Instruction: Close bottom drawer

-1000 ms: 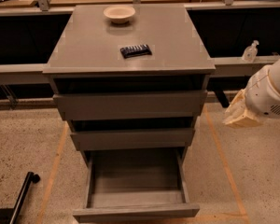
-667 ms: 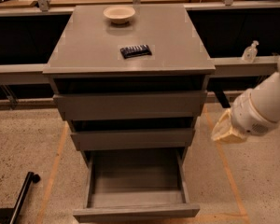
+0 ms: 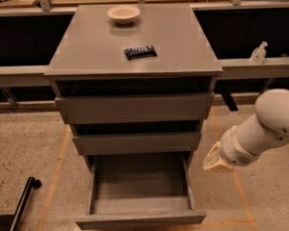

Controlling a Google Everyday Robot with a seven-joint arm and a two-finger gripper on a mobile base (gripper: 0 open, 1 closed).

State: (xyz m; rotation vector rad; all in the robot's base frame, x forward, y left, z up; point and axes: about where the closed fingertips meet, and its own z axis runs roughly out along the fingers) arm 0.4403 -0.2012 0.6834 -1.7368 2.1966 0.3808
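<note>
The bottom drawer (image 3: pixel 139 219) of the grey cabinet (image 3: pixel 135 42) is pulled far out toward me. Its grey box interior (image 3: pixel 139 182) is empty. The middle drawer (image 3: pixel 137 142) and the top drawer (image 3: pixel 135 107) each stand out a little. My white arm (image 3: pixel 265 129) reaches in from the right. My gripper (image 3: pixel 215 160) shows as a cream-coloured end at the arm's tip. It hangs to the right of the bottom drawer's right side wall, above the floor, and does not touch the drawer.
A cream bowl (image 3: pixel 123 14) and a dark packet (image 3: pixel 140 52) lie on the cabinet top. A clear bottle (image 3: pixel 258 53) stands on the ledge at the right. A black pole (image 3: pixel 21 201) lies at the lower left. Orange tape lines mark the speckled floor.
My arm has swung down and to the left. The gripper is now lower and closer to the bottom drawer's right side. The drawers have not moved.
</note>
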